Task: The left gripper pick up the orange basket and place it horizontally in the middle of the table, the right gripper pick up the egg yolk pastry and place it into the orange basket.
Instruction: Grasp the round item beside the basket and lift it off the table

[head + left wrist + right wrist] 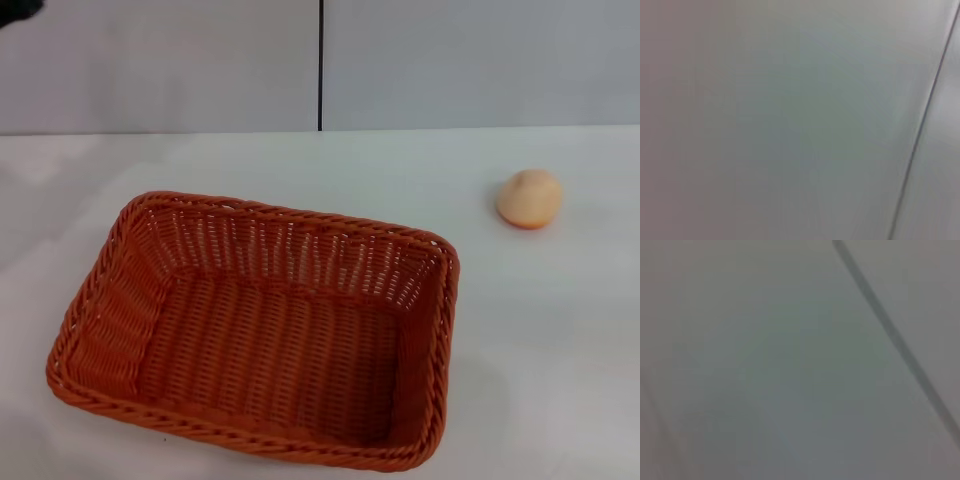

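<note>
The orange basket [256, 326] lies on the white table [560, 340], left of centre and near the front edge. Its long side runs roughly across the view, slightly skewed, and nothing is inside it. The egg yolk pastry [529, 198] rests on the table to the far right of the basket, well apart from it. A black scrap of my left gripper [15, 8] shows in the top left corner of the head view, high above the table and away from the basket. My right gripper is out of view. Neither wrist view shows the task's objects.
A grey wall [160, 60] with a dark vertical seam [320, 65] stands behind the table. Both wrist views face a plain grey panel, with a dark seam [922, 130] in the left wrist view and a seam [890, 330] in the right.
</note>
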`<state>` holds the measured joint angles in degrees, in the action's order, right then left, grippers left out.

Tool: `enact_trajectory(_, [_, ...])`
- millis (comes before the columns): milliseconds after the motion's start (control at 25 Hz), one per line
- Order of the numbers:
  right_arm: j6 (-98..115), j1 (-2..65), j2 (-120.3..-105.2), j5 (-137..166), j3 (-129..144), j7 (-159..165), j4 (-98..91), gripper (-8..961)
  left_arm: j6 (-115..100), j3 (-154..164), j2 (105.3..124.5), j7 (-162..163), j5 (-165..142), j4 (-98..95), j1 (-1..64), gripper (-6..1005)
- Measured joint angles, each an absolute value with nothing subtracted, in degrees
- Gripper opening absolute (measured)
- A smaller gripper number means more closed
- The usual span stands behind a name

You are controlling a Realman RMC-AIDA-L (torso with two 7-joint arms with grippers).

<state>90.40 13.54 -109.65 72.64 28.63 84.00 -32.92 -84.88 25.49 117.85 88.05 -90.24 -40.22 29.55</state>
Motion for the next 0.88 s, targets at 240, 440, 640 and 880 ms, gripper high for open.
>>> enact_trajectory(240, [98.5, 21.6, -104.03, 105.0, 17.6, 111.6, -49.9, 604, -88.5, 25.8, 118.12, 72.1, -77.2, -32.2, 28.0, 814])
enact_trajectory(440, [104.6, 32.8, -100.15, 128.7, 15.7, 119.1, -55.1, 599, -90.6, 26.6, 117.99, 67.3, -73.4, -28.6, 27.9, 813])
enact_trajectory(640, [98.0, 40.9, -99.22, 141.8, 25.7, 120.5, -52.4, 593, -91.0, 27.5, 118.00, 67.1, -73.3, -28.5, 27.9, 813])
enact_trajectory(880, [86.8, 45.7, -103.35, 151.2, 37.4, 122.9, -50.0, 587, -93.3, 29.8, 118.40, 66.2, -73.0, -28.2, 28.0, 813])
